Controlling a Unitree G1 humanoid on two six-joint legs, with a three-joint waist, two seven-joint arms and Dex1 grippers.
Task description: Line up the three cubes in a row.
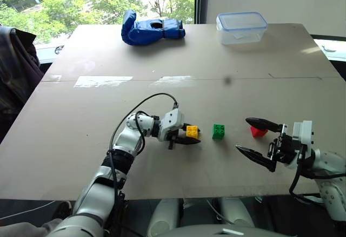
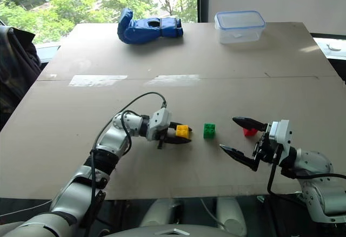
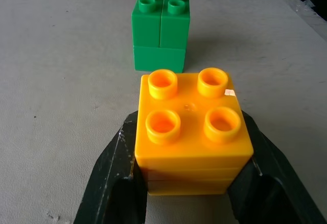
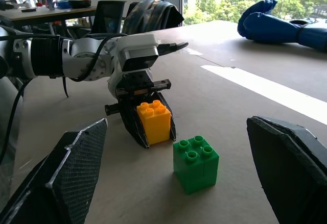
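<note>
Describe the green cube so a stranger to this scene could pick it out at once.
Start at the brown table and look along its near edge, between the two robot arms. Three studded cubes lie there in a rough line; the green cube is the middle one. It stands free, unlike the yellow-orange cube clamped in the left gripper and the red cube by the open right gripper.

**Background objects on the work surface**

A wide grey-brown table (image 1: 81,140) carries a blue padded boxing glove (image 1: 151,31) at its far edge, well apart from a clear lidded plastic container (image 1: 241,27). Dark fabric (image 1: 16,69) hangs beside the table.
</note>
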